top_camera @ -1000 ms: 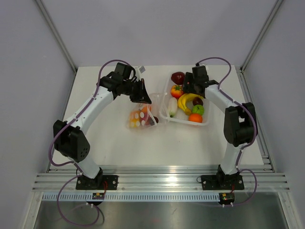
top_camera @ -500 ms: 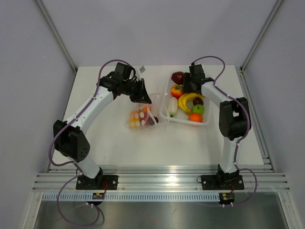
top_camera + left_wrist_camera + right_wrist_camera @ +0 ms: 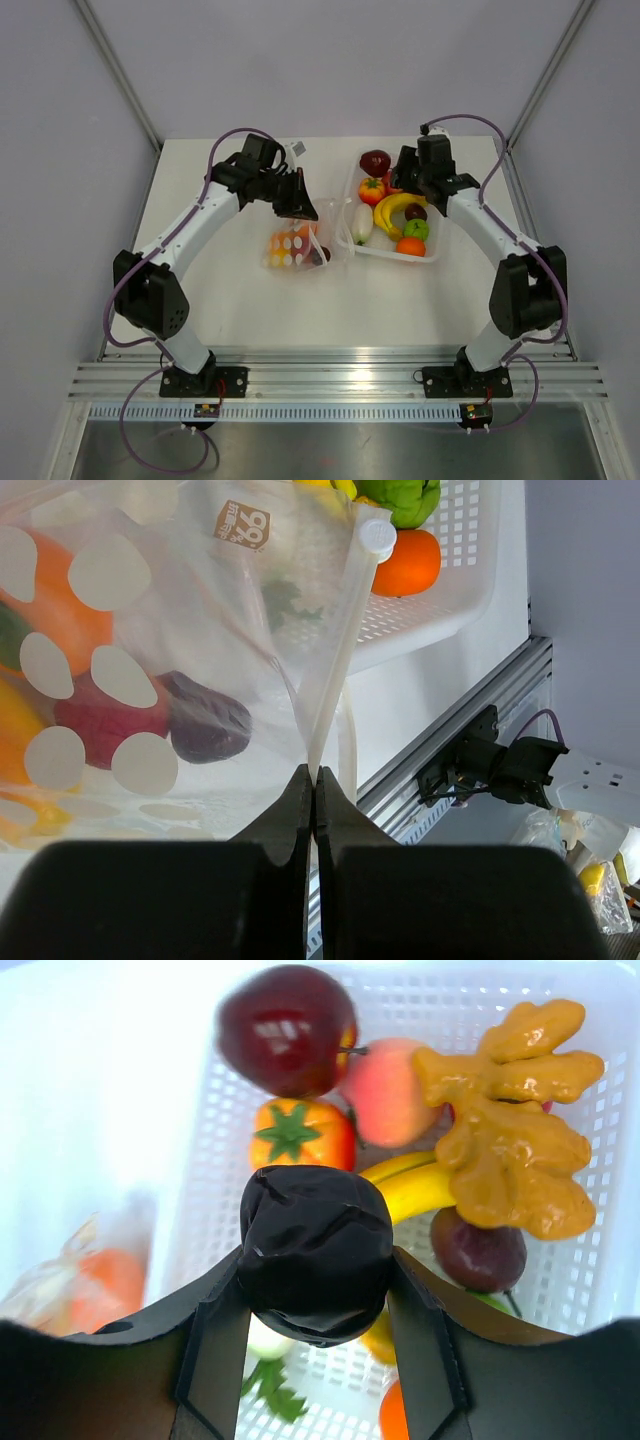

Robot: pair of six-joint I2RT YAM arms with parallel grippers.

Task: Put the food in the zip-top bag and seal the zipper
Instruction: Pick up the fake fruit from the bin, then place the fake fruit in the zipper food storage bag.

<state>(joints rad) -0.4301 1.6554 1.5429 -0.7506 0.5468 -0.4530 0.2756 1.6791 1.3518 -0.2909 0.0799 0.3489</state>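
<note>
Two jaws busy. My right jaws pinch a dark purple piece [image 3: 315, 1250] above the white tray [image 3: 610, 1290]. The zip-top bag [image 3: 88, 1282] lies low to their left. My left jaws, pressed together on its zipper [image 3: 343, 660], hold that edge up.

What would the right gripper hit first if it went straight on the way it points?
Probably the yellow banana or orange tomato-shaped toy in the white perforated tray, behind the glossy black piece the right gripper holds; depth unclear.
</note>
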